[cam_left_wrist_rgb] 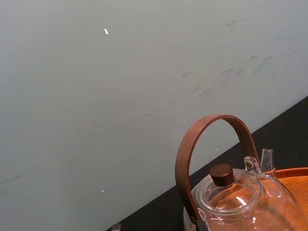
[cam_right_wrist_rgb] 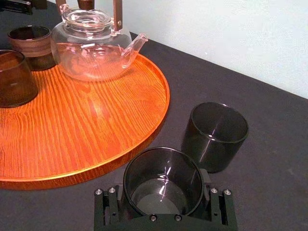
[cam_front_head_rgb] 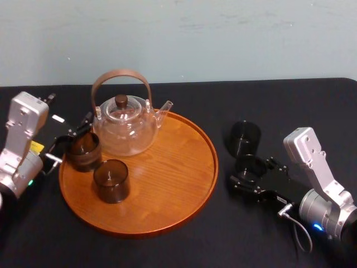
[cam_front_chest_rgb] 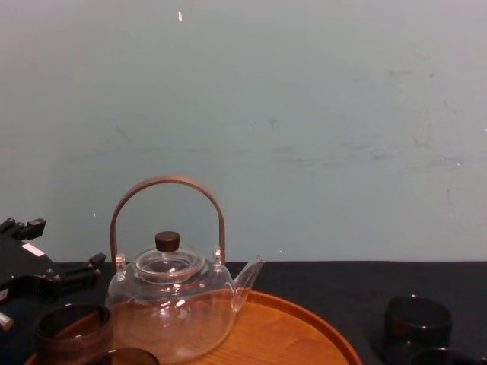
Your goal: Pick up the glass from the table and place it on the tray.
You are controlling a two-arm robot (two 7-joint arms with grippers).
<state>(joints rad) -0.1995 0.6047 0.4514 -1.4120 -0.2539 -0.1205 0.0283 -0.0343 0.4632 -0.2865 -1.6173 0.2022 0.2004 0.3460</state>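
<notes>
Smoky glass [cam_right_wrist_rgb: 162,182] pinched in our right gripper's [cam_right_wrist_rgb: 163,195] jaws, at the tray's [cam_front_head_rgb: 192,184] three o'clock; lifting and placing remain. Left gripper [cam_front_head_rgb: 75,137] sits at nine.

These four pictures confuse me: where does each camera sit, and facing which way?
Head: high, looking down on tray, left hand, right hand.
Chest: low, looking across at the teapot; left hand at the edge.
Left wrist: up past the teapot's handle at the wall.
Right wrist: behind the right hand, shut on a glass.
All four share the teapot.
</notes>
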